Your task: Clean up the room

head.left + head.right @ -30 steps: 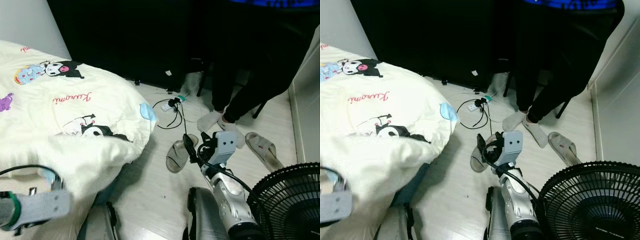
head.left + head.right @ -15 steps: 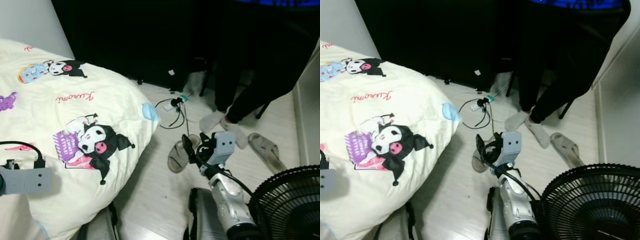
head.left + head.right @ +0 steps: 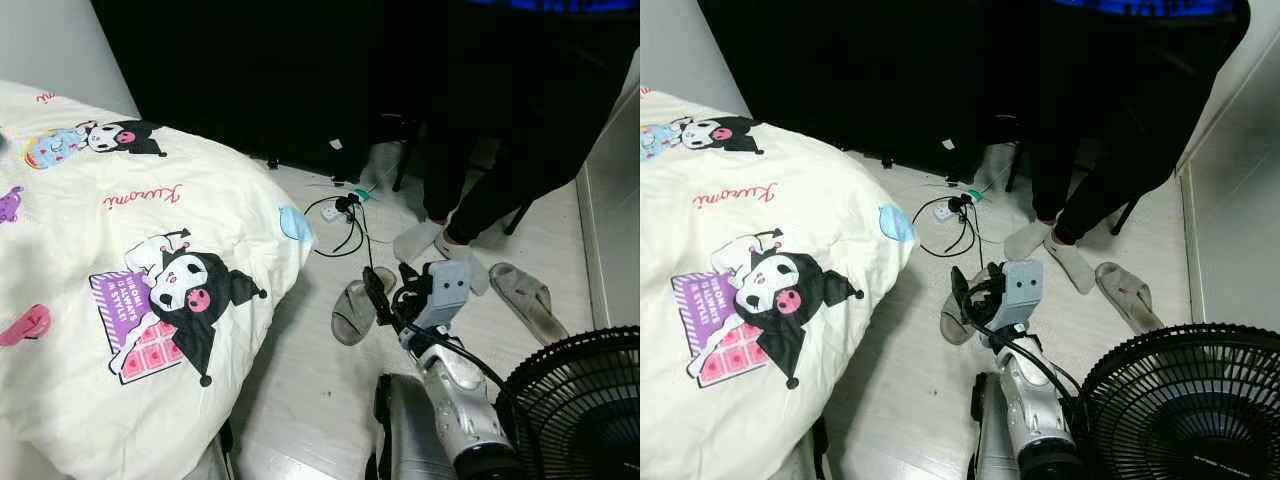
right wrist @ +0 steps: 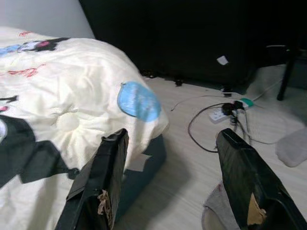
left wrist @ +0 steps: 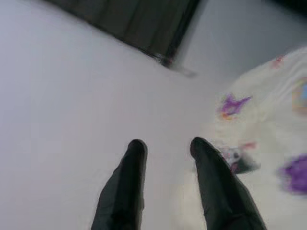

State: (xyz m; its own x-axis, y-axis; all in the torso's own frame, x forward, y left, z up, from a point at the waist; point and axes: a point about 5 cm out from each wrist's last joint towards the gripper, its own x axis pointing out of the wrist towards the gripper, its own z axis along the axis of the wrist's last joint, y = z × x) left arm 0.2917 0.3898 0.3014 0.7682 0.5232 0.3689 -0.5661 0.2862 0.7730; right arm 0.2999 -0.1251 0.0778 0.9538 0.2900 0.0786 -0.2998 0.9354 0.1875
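Note:
A cream comforter [image 3: 120,250] printed with cartoon figures covers the bed on the left, its edge hanging toward the floor. A grey slipper [image 3: 352,310] lies on the pale floor beside my right gripper [image 3: 386,292], which hovers low with its fingers [image 4: 111,163] wide open and nothing between them. A second slipper [image 3: 524,299] lies farther right. In the left wrist view my left gripper [image 5: 165,143] is open and holds nothing, pointing at a white wall with the comforter [image 5: 268,143] beside it.
A person in black trousers and white socks [image 3: 432,238] stands just beyond the slippers. A power strip with tangled cables [image 3: 340,212] lies on the floor near dark furniture. A black fan [image 3: 585,410] stands at the lower right, next to a white wall panel [image 3: 610,190].
The comforter's folded front has been spread flat, baring the purple cartoon print. My left arm swung out of the head views to the left. The right arm stayed put.

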